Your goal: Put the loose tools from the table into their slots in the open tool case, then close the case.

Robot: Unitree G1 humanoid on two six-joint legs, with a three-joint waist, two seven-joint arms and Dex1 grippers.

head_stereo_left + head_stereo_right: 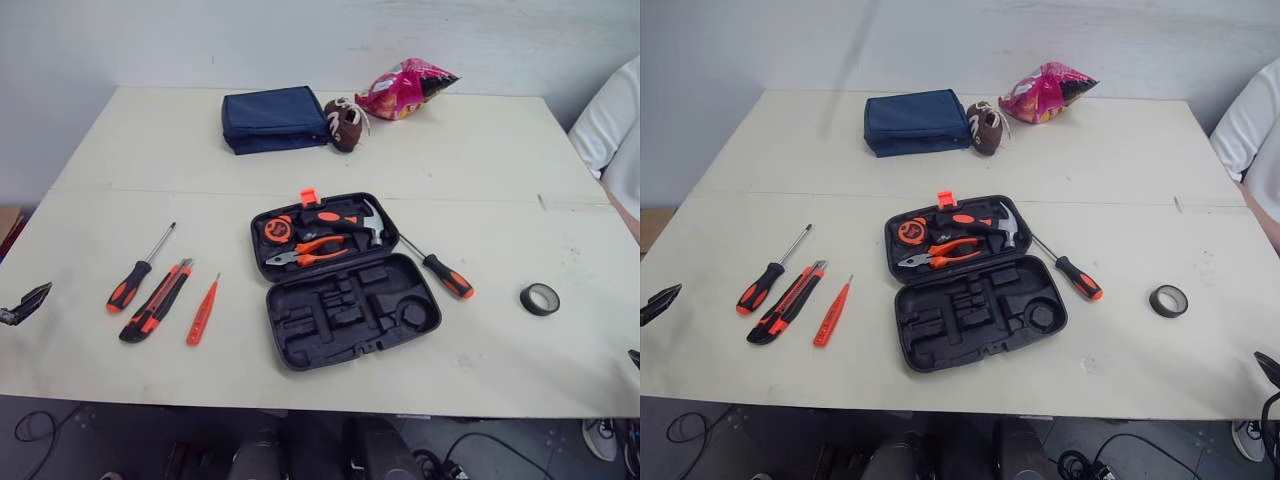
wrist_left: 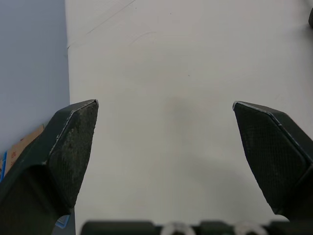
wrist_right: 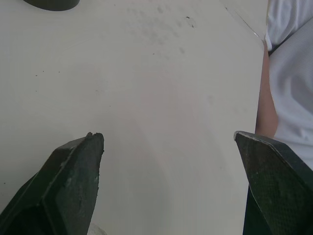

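Left gripper (image 2: 165, 105) and right gripper (image 3: 168, 134), both spread and empty, above bare table (image 1: 450, 150). Open tool case (image 1: 345, 280) lies mid-table, with screwdriver (image 1: 140, 270), utility knife (image 1: 155, 300) and tester pen (image 1: 202, 312) to its left. Knife and pen lie close: one grasp may catch both and foul the slot

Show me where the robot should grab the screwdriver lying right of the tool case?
Grab the screwdriver by its thick black-and-orange handle, from straight above, fingers across it. It lies flat, thin shaft close beside the tool case, handle out on bare table. The open right gripper is on that side.
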